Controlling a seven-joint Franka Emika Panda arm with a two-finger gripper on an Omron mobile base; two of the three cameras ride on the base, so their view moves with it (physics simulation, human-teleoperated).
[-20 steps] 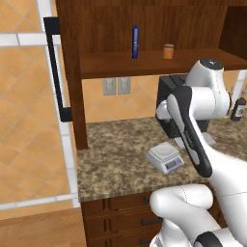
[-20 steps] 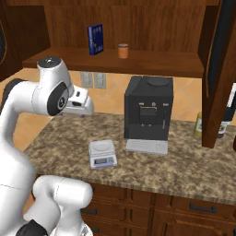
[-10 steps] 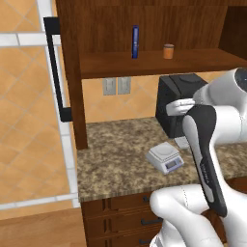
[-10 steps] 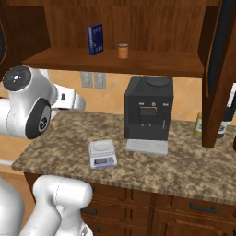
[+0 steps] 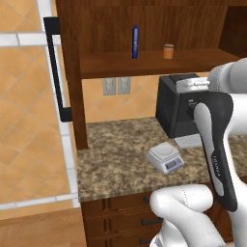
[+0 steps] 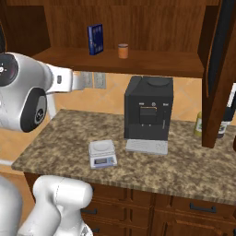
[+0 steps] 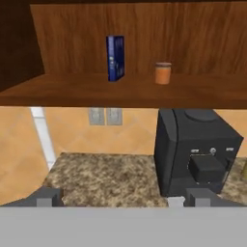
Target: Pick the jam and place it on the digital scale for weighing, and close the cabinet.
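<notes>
Hand view: the gripper (image 7: 120, 198) shows just two grey fingertips (image 7: 47, 197) at the bottom edge, set wide apart with nothing between them. Beyond, the jam (image 7: 163, 73) stands on the cabinet (image 7: 87, 91) shelf, right of a blue box (image 7: 115, 58). The coffee machine (image 7: 195, 152) stands at the right. Left base view: the arm hides part of that machine; the scale (image 5: 165, 157) sits on the counter (image 5: 116, 164).

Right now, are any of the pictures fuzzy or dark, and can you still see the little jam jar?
Hand view: a bit soft, yet the jam shows clearly on the lit cabinet shelf. Left base view: sharp, with the shelf's far right corner in shadow. Right base view: sharp, evenly lit, no glare on the digital scale.
</notes>
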